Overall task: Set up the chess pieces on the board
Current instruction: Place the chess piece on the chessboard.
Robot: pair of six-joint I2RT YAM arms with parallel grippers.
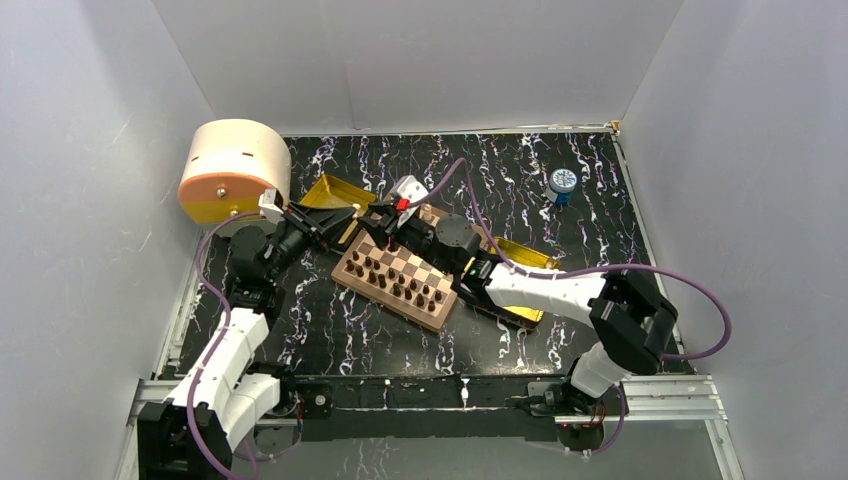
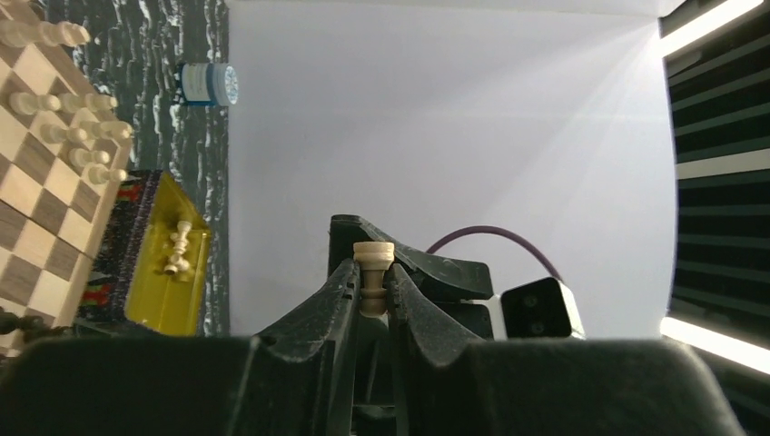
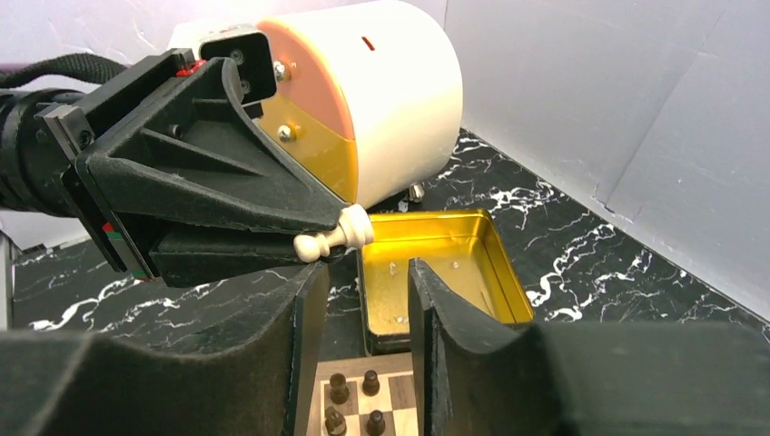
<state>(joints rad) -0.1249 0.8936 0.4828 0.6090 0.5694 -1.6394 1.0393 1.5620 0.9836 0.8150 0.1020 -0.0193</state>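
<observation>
My left gripper (image 2: 372,274) is shut on a light tan chess piece (image 2: 372,272), which it holds in the air with the base sticking out past the fingertips. The right wrist view shows the same piece (image 3: 334,234) lying sideways in the left gripper (image 3: 313,241), just above my right gripper (image 3: 363,304). The right gripper is open with nothing between its fingers. Both grippers meet over the board's far-left corner (image 1: 365,240). Dark pieces (image 1: 385,275) stand in rows on the board (image 1: 428,272). Light pieces (image 2: 77,136) stand along its other side.
An open gold tray (image 3: 436,263) lies just beyond the board. A second yellow tray (image 2: 172,272) holds two light pieces (image 2: 179,247). A big white and orange cylinder (image 1: 235,165) stands at the far left. A small blue-white jar (image 1: 562,183) sits at the far right.
</observation>
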